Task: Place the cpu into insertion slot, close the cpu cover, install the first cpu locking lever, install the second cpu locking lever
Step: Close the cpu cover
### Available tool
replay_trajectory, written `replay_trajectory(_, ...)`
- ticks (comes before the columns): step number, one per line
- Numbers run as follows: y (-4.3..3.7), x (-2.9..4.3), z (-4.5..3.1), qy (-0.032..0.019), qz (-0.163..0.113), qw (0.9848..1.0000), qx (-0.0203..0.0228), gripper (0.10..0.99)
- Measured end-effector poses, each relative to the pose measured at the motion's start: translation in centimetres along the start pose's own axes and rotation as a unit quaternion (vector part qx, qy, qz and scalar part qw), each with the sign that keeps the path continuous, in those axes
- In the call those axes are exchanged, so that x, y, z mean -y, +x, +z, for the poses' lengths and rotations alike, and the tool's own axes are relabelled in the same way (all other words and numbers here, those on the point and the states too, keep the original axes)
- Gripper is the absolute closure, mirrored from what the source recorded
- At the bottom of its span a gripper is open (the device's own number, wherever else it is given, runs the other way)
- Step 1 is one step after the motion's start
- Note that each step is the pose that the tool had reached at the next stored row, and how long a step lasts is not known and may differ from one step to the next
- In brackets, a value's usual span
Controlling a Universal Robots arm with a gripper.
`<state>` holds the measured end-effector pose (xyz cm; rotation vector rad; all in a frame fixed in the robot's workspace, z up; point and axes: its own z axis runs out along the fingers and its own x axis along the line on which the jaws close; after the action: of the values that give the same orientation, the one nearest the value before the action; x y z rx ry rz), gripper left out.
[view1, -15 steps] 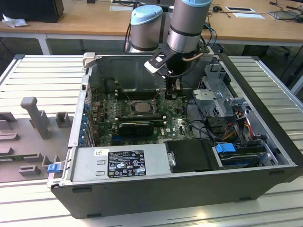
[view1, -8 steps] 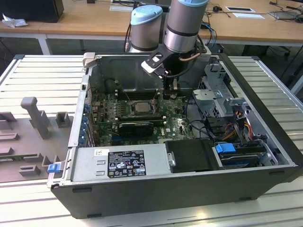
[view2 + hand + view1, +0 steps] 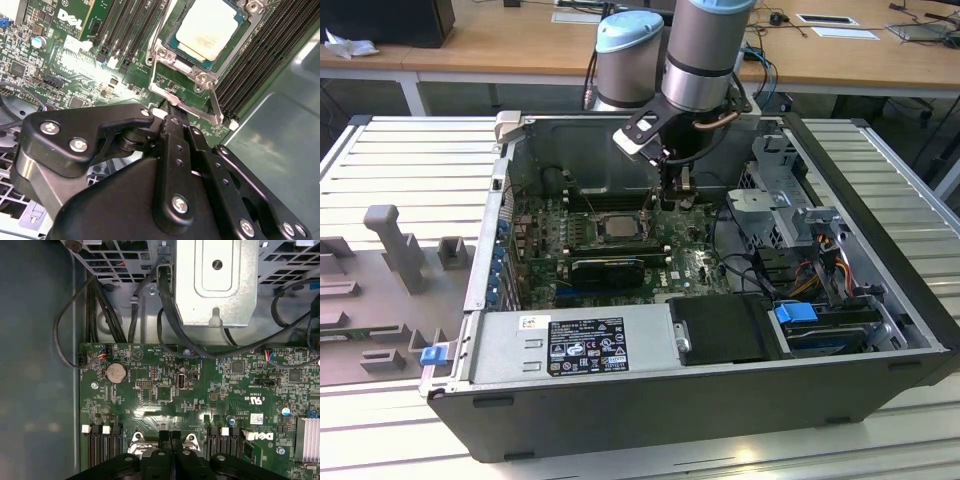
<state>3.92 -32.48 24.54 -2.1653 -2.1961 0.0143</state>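
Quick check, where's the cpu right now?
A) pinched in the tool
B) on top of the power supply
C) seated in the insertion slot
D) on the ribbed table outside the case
C: in the second wrist view the cpu lies flat inside the window of the cpu cover on the green board, while the tool sits off to its side with no chip in it.
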Motion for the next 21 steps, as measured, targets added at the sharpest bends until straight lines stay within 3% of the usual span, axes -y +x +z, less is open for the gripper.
replay_trajectory(9,0.01,0.50,0.03,-0.0001,0.000,1.0000,0.0000,0.980)
replay_trajectory(16,0.03,1.77,0.14,-0.0001,0.000,1.0000,-0.0001,0.980)
replay_trajectory(18,0.02,2.40,0.38,-0.0001,0.000,1.0000,0.0000,0.980)
replay_trajectory(21,0.00,2.55,0.96,-0.0001,0.000,1.0000,0.0001,0.980)
